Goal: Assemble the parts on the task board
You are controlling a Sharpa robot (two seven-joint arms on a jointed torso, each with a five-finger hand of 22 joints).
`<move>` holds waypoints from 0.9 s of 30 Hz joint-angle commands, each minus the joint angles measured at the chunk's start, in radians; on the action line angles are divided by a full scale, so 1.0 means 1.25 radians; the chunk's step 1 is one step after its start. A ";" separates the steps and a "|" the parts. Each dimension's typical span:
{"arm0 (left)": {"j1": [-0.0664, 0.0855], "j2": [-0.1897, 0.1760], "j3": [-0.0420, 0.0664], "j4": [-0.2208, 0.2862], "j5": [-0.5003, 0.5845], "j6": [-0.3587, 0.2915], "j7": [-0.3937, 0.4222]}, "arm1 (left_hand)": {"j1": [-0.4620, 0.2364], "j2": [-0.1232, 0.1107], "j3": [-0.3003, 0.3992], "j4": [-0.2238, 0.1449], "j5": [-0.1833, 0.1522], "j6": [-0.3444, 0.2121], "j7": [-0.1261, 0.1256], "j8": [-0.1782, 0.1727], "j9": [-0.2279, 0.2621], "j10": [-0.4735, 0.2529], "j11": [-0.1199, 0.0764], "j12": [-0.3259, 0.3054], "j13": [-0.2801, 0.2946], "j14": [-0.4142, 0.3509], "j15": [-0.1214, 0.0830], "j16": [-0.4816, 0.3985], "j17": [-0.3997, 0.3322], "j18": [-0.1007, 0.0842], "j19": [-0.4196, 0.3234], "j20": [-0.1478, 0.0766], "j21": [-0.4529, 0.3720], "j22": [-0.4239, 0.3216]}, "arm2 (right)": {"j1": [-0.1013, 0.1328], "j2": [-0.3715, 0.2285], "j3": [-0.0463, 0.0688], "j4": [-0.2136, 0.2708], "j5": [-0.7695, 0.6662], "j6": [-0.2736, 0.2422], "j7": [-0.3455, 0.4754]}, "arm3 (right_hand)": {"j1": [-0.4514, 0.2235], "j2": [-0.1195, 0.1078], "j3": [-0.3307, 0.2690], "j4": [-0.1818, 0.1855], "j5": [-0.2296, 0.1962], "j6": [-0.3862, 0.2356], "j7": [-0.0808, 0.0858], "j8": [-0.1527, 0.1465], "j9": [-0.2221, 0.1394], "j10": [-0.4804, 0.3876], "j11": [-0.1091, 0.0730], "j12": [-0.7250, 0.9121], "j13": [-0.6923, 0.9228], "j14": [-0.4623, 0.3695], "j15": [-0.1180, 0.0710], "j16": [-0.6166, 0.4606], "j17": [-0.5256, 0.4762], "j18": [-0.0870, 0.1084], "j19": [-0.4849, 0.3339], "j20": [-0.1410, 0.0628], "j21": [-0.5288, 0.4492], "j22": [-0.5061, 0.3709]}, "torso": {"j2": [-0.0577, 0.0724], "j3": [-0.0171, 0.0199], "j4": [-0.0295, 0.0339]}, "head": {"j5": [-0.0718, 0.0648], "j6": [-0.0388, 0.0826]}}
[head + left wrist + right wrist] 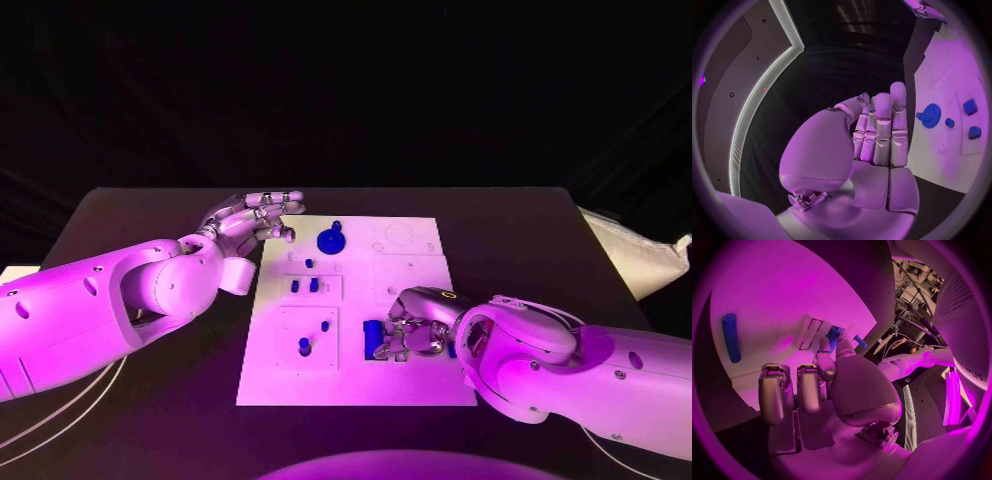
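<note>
left hand [257, 215] flat beside task board [418, 380], right hand [411, 325] perhaps curled

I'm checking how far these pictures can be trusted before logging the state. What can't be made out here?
- Head view: the right hand covers part of the task board; whether it grips a blue part there cannot be told.
- Right wrist view: the palm hides the board beneath; fingertip contact is unclear.
- Left wrist view: the left hand blocks the board's near side; the gear is clear to see.
</note>
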 commanded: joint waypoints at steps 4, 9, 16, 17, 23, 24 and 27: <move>0.000 0.000 0.001 0.003 -0.003 0.016 0.003 | 0.006 0.003 0.001 -0.005 0.002 -0.005 -0.002 0.003 0.000 -0.005 0.001 0.006 0.001 -0.003 0.000 0.002 -0.001 0.009 -0.004 -0.001 -0.001 0.001 | -0.004 -0.006 -0.002 -0.002 -0.035 -0.016 -0.034 | -0.001 0.017 0.001 0.003 0.006 0.007 0.001 0.003 0.002 0.026 -0.016 0.018 0.037 0.054 -0.006 0.004 0.039 -0.013 0.004 -0.005 0.004 0.095 | 0.000 0.0010 0.0000 | -0.001 0.000; 0.000 -0.001 0.001 0.002 -0.003 0.016 0.003 | 0.006 0.003 0.001 -0.005 0.002 -0.005 -0.002 0.003 0.000 -0.005 0.001 0.006 0.001 -0.003 0.000 0.002 -0.001 0.009 -0.004 -0.001 -0.001 0.001 | -0.004 -0.020 -0.002 0.004 0.013 -0.046 0.008 | -0.027 -0.003 -0.020 0.015 0.026 -0.008 0.009 -0.006 0.000 0.011 -0.010 -0.019 0.014 0.050 -0.002 -0.007 0.023 -0.010 -0.005 -0.003 -0.003 0.083 | -0.001 0.0010 -0.0007 | -0.001 0.002; 0.000 -0.001 0.001 0.001 -0.003 0.016 0.001 | 0.006 0.003 0.001 -0.005 0.002 -0.005 -0.002 0.003 0.000 -0.005 0.001 0.006 0.001 -0.003 0.000 0.002 -0.001 0.009 -0.004 -0.001 -0.001 0.001 | 0.003 -0.074 -0.001 0.027 0.130 -0.091 0.118 | -0.020 -0.006 -0.033 0.014 0.065 -0.064 0.034 -0.043 -0.012 -0.028 0.011 -0.090 -0.030 0.044 0.015 -0.027 -0.003 -0.002 -0.030 0.010 -0.024 0.050 | -0.002 0.0004 -0.0013 | -0.003 0.004; 0.000 -0.001 0.001 0.001 -0.003 0.016 0.001 | 0.006 0.003 0.001 -0.005 0.002 -0.005 -0.002 0.003 0.000 -0.005 0.001 0.006 0.001 -0.003 0.000 0.002 -0.001 0.009 -0.004 -0.001 -0.001 0.001 | 0.006 -0.084 -0.001 0.030 0.133 -0.090 0.121 | -0.017 -0.005 -0.033 0.013 0.068 -0.066 0.035 -0.045 -0.012 -0.032 0.012 -0.097 -0.034 0.043 0.016 -0.028 -0.005 -0.001 -0.031 0.012 -0.025 0.048 | -0.002 0.0002 -0.0015 | -0.006 0.005; 0.000 -0.001 0.001 0.000 -0.003 0.015 0.001 | 0.006 0.003 0.001 -0.005 0.002 -0.005 -0.002 0.003 0.000 -0.005 0.001 0.006 0.001 -0.003 0.000 0.002 -0.001 0.009 -0.004 -0.001 -0.001 0.001 | 0.028 -0.152 -0.001 0.042 0.092 -0.085 0.109 | 0.011 0.010 -0.024 0.001 0.113 -0.069 0.038 -0.056 -0.016 -0.044 0.013 -0.124 -0.051 0.044 0.018 -0.029 -0.003 -0.001 -0.030 0.016 -0.026 0.048 | -0.002 -0.0007 -0.0025 | -0.014 0.008; 0.000 -0.001 0.000 0.000 -0.003 0.015 0.001 | 0.006 0.003 0.001 -0.005 0.002 -0.005 -0.002 0.003 0.000 -0.005 0.001 0.006 0.001 -0.003 0.000 0.002 -0.001 0.009 -0.004 -0.001 -0.001 0.001 | 0.030 -0.162 -0.001 0.043 0.072 -0.087 0.107 | 0.018 0.012 -0.022 -0.002 0.122 -0.070 0.038 -0.059 -0.017 -0.045 0.013 -0.126 -0.053 0.044 0.018 -0.029 -0.003 -0.001 -0.030 0.016 -0.026 0.049 | -0.002 -0.0008 -0.0033 | -0.015 0.008; 0.000 -0.001 0.000 0.000 -0.003 0.015 0.001 | 0.006 0.003 0.001 -0.005 0.002 -0.005 -0.002 0.003 0.000 -0.005 0.001 0.006 0.001 -0.003 0.000 0.002 -0.001 0.009 -0.004 -0.001 -0.001 0.001 | 0.033 -0.186 -0.001 0.046 0.022 -0.083 0.093 | 0.025 0.015 -0.020 -0.005 0.121 -0.071 0.039 -0.064 -0.019 -0.047 0.014 -0.133 -0.058 0.044 0.018 -0.029 -0.002 -0.002 -0.028 0.017 -0.025 0.050 | -0.003 0.0002 -0.0062 | -0.017 0.010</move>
